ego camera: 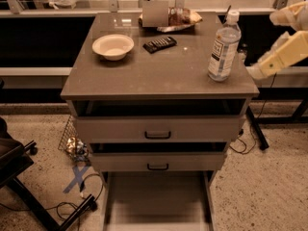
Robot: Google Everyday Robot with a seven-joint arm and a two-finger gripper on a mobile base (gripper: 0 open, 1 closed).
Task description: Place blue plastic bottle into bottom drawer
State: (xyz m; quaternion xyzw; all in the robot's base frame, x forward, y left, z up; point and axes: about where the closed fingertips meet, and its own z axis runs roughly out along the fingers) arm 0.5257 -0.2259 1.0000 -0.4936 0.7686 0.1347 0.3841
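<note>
The blue plastic bottle (pixel 224 47), clear with a white cap and a white label, stands upright near the right edge of the grey cabinet's top (pixel 159 76). My gripper (pixel 257 70) is at the end of the cream arm on the right. It hangs beside the cabinet's right edge, just right of the bottle and apart from it. The bottom drawer (pixel 156 201) is pulled out at floor level below the two upper drawers, and its flat grey floor is bare.
On the cabinet top are a white bowl (pixel 113 46), a black remote (pixel 160 44) and a bag of snacks (pixel 168 20). The two upper drawers (pixel 158 129) stand slightly ajar. A chair base (pixel 19 172), a wire basket (pixel 72 138) and cables lie on the floor at the left.
</note>
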